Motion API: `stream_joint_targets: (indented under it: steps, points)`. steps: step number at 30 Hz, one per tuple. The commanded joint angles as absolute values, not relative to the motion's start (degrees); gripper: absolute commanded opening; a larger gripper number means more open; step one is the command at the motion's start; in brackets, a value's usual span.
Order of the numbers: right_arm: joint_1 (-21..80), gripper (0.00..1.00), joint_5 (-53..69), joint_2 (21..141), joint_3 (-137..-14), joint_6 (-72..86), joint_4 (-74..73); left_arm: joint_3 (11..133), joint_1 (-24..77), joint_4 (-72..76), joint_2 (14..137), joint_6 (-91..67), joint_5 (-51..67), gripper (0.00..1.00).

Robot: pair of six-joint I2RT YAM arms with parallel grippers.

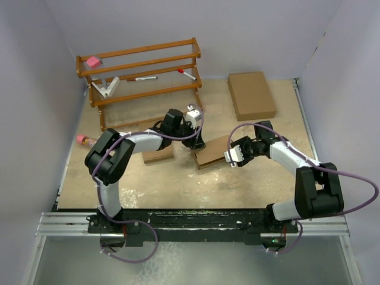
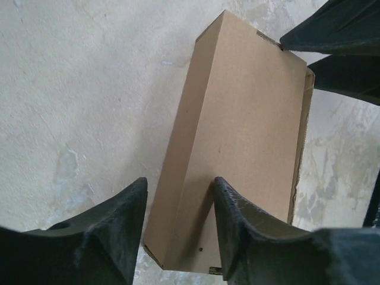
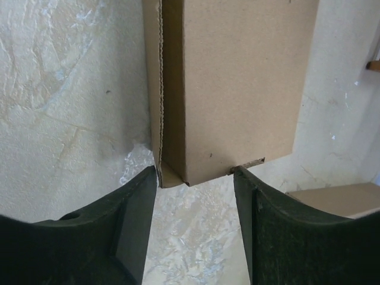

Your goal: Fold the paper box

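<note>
Paper box [image 1: 211, 153] lies mid-tabletop [image 1: 178, 184] btwn the arms, folded into slim shape. End tabs prob. not fully tucked. Left pincer [image 2: 178, 189] & right pincer [image 3: 196, 173] both apart, gripping nothing.

Paper box [image 1: 209, 153] on table [image 1: 178, 185], before rack [image 1: 142, 72]

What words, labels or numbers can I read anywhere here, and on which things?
No text can be read.
paper box: plain brown cardboard, no print.
larger brown box: no print visible.
pens on the wooden rack: any marking is too small to read.
</note>
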State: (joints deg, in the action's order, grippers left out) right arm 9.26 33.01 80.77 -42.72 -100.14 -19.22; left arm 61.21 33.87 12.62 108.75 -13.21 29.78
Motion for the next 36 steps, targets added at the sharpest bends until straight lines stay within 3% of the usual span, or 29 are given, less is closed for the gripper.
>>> stream_joint_targets:
  steps: [1,7,13,19,24,28,32,36]
  points:
    - [9.0,0.55,32.9,81.6,-43.6,-101.8,-19.1,64.9,33.8,12.8,110.5,-6.9,33.8,0.47]
    - [9.1,0.31,32.2,83.5,-45.6,-102.7,-21.6,66.1,34.4,11.3,112.8,-4.7,34.9,0.41]
    - [9.2,0.17,33.1,84.1,-47.5,-101.4,-23.8,66.9,34.9,10.5,113.2,-4.7,34.7,0.41]
    - [8.9,0.43,34.5,81.2,-49.1,-93.8,-27.8,67.3,34.4,9.7,110.2,-10.4,26.9,0.53]
    - [8.3,0.61,38.5,76.6,-50.4,-87.3,-31.1,68.5,30.6,7.6,104.3,-19.9,21.0,0.55]
    - [7.8,0.67,44.0,75.5,-52.0,-71.8,-29.1,65.4,29.5,9.6,96.2,-22.7,16.4,0.59]
    - [7.8,0.72,44.0,73.8,-50.4,-76.5,-29.0,58.5,29.6,14.8,86.9,-20.9,17.0,0.59]
    - [11.2,0.93,50.8,69.6,-45.1,-88.3,-26.9,49.1,29.6,22.1,82.4,-20.3,17.2,0.69]
